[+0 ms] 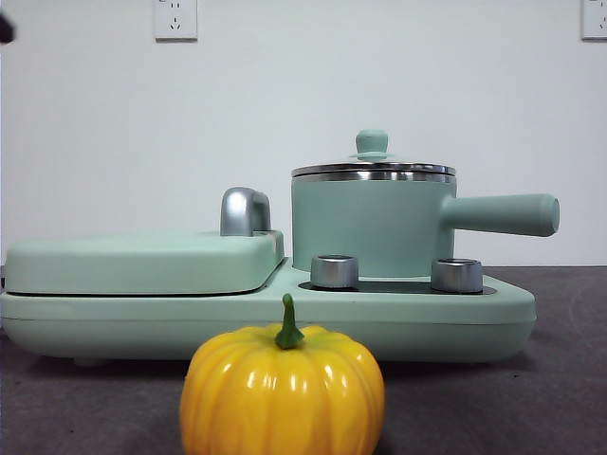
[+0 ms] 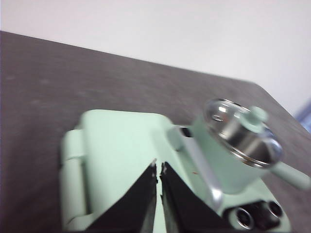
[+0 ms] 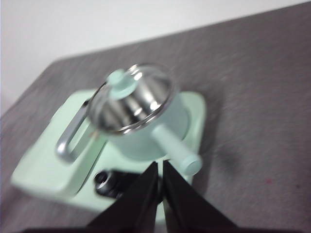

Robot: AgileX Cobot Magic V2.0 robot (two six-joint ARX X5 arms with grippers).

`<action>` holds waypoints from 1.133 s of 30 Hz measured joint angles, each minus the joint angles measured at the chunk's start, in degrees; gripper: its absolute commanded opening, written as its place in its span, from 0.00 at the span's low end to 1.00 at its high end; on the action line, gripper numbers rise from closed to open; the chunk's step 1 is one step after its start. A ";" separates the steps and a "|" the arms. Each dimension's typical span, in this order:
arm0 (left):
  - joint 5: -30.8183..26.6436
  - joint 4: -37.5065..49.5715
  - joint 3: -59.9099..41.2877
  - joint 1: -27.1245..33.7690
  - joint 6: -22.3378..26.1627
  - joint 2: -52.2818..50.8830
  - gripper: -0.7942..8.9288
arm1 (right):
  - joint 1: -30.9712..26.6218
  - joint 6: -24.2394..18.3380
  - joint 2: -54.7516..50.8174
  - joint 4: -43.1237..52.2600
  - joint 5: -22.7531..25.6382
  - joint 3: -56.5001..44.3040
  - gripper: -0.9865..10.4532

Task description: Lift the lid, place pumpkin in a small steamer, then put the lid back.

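The yellow-orange pumpkin (image 1: 283, 391) with a green stem stands on the table at the near centre of the front view. The small mint-green steamer (image 1: 372, 224) sits on the right of the base appliance, its handle pointing right. The glass lid (image 1: 373, 164) with its mint knob rests on the steamer. The steamer (image 2: 228, 155) and lid (image 2: 241, 130) show in the left wrist view, and the steamer (image 3: 150, 133) and lid (image 3: 131, 97) in the right wrist view. My left gripper (image 2: 159, 167) is shut and empty raised in front of the base appliance. My right gripper (image 3: 160, 167) is shut and empty held back from the base appliance.
The wide mint-green base appliance (image 1: 266, 318) carries a flat griddle cover (image 1: 142, 261) with a steel handle (image 1: 244, 210) on the left and two silver knobs (image 1: 334, 271) in front of the steamer. A white wall stands behind. A black arm tip (image 1: 5, 30) shows at the top left corner.
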 measured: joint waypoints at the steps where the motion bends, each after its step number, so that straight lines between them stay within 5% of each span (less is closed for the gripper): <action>1: 1.18 -0.98 1.92 -0.35 0.96 1.95 0.10 | 0.00 -1.60 1.60 -1.51 -1.40 1.57 0.10; 10: 11.19 -5.53 11.54 -3.13 6.69 11.82 0.10 | 0.00 -13.09 10.58 -7.93 -10.84 9.42 0.10; 16: 11.34 -6.05 11.54 -3.21 7.50 11.82 0.17 | 0.00 -14.23 11.82 -8.02 -11.32 9.42 0.13; 23: 11.34 -6.40 11.54 -3.21 7.69 12.00 0.56 | 0.00 -14.67 11.87 -8.02 -9.73 9.42 0.49; 34: 11.37 -2.60 13.57 -5.77 5.66 16.26 0.56 | 0.00 -14.67 11.87 -8.02 -9.70 9.42 0.52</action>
